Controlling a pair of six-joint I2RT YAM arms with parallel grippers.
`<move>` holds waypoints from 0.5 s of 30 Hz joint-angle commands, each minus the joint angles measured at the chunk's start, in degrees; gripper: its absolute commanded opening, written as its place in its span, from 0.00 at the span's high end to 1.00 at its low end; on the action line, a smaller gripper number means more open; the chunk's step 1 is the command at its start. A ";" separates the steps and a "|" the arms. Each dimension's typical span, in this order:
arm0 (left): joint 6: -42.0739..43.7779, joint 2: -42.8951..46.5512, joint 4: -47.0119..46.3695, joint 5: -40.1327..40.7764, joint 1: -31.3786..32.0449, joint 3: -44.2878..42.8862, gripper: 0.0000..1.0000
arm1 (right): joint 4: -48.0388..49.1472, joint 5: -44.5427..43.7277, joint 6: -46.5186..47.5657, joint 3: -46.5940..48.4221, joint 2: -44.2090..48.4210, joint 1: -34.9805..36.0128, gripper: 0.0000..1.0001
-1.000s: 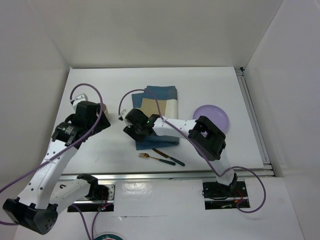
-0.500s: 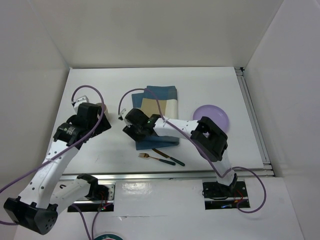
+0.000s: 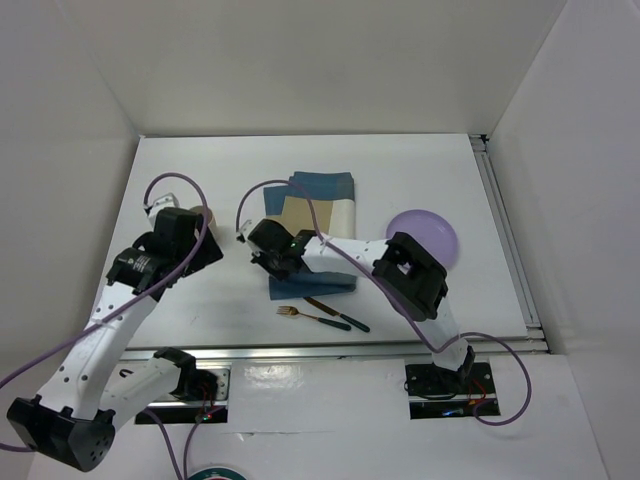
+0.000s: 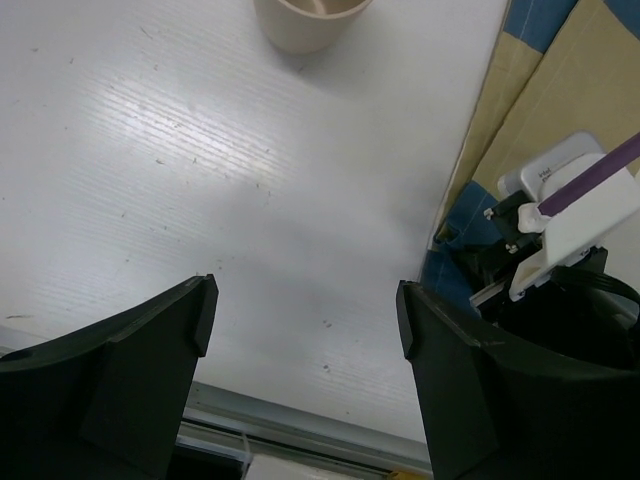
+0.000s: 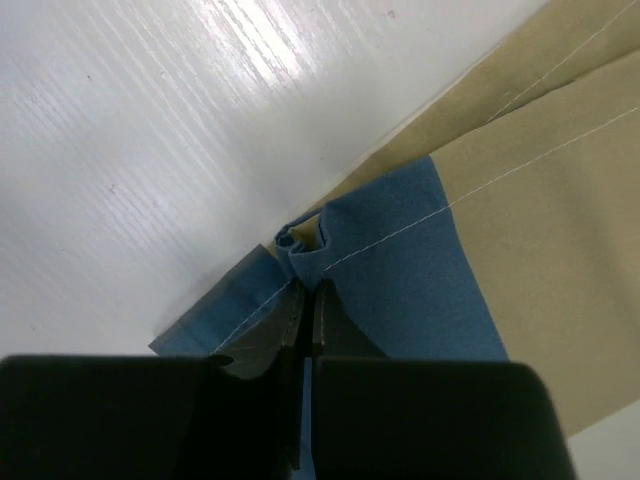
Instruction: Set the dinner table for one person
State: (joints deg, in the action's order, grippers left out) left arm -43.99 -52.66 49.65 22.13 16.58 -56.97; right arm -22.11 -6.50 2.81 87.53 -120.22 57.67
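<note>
1. Blue-and-tan cloth, the placemat (image 5: 480,200), is bunching at its near-left corner where my right gripper (image 5: 305,300) is pinching it, jaws clenched on the hem.
2. Over the last second that gripper is only creeping and the placemat is barely shifting, so I judge the straightening is still ahead.
3. My left gripper (image 4: 305,310) is hovering left of the placemat, jaws released, near the cup (image 4: 310,20).
4. The table (image 3: 400,170) is lying beneath the placemat, with the plate (image 3: 425,235) to its right and the fork (image 3: 300,315) and knife (image 3: 335,314) just nearside.

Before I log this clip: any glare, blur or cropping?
Top external: even light, sharp, only soft shadows. Left wrist: glare streak on the table, cup cropped at the top. Right wrist: glare top left, right pincer dark and out of focus, mat stitching sharp.
</note>
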 commanded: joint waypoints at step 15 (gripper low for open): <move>-4.52 -8.85 -16.76 -30.20 0.20 17.93 0.21 | 8.74 2.36 -23.17 -12.72 26.17 -14.68 1.00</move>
State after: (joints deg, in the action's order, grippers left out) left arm -45.50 -59.64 39.97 0.56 16.53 -42.33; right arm -18.39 -5.74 -11.97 79.31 -98.35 44.99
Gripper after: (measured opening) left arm 0.799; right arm 0.032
